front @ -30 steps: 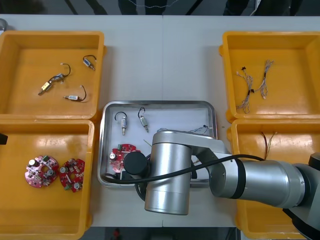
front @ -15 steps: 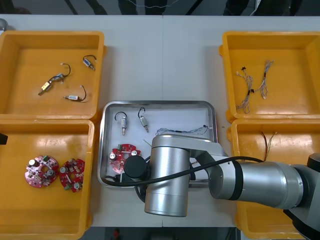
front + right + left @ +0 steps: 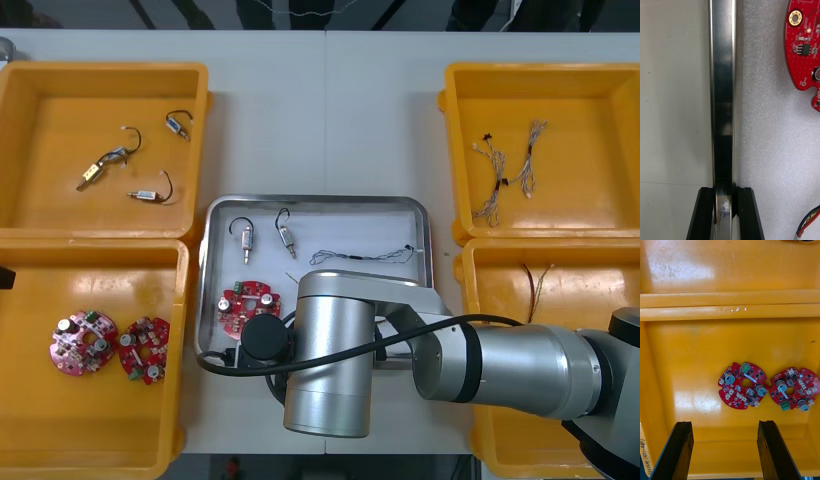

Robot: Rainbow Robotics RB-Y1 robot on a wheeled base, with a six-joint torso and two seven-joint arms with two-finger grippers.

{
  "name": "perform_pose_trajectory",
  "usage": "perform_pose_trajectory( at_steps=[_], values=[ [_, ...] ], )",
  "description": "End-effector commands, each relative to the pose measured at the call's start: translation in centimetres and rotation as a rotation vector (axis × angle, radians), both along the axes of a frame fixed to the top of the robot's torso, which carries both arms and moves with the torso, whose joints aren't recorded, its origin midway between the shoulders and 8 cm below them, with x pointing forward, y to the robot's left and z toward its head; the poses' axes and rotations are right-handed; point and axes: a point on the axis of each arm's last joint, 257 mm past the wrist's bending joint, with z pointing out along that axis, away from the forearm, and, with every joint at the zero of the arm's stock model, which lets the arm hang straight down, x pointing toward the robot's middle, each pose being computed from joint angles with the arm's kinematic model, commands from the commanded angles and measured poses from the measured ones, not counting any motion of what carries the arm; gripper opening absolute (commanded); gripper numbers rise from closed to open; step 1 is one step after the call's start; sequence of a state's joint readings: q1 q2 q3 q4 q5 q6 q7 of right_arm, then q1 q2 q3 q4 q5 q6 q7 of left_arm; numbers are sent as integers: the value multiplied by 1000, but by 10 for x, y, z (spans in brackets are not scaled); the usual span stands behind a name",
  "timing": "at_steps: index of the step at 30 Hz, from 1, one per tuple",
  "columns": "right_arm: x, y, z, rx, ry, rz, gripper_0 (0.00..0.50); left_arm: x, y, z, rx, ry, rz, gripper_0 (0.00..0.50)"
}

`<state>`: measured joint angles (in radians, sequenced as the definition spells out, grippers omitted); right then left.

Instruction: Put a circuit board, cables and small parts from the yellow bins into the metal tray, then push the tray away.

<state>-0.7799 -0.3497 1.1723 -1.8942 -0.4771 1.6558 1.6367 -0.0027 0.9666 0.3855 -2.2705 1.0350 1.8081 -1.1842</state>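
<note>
Metal tray on table between yellow bins, holding circuit board, cable, small metal parts | right gripper jaws pinch its near rim, likely for the push away | left gripper jaws wide over board bin, idle

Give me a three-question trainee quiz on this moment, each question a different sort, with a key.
1. True or false: the right gripper is shut on the metal tray at its rim.
2. How many circuit boards lie in the near left yellow bin? A one, B two, C four.
3. Fill in: the left gripper hovers over that bin with its fingers ___.
Key: 1 true; 2 B; 3 open.
</note>
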Motion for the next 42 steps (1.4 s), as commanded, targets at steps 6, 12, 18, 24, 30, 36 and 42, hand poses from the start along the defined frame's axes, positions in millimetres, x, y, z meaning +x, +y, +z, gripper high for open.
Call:
perform_pose_trajectory(
  at_steps=[6, 12, 18, 24, 30, 36, 42],
  values=[
    [23, -3, 17, -39, -85, 62, 71, -1, 10, 12, 73, -22, -32, 500],
    [45, -12, 31, -58, -145, 56, 65, -1, 10, 12, 73, -22, -32, 500],
    [67, -15, 51, -64, -204, 50, 65, -1, 10, 12, 73, -22, -32, 500],
    [86, -16, 68, -79, -251, 43, 56, -1, 10, 12, 73, -22, -32, 500],
    [108, -16, 82, -98, -285, 27, 51, -1, 10, 12, 73, -22, -32, 500],
    [127, -14, 95, -111, -321, 11, 44, -1, 10, 12, 73, -22, -32, 500],
    [145, -8, 108, -103, -343, -10, 38, -1, 10, 12, 73, -22, -32, 500]
  ],
)
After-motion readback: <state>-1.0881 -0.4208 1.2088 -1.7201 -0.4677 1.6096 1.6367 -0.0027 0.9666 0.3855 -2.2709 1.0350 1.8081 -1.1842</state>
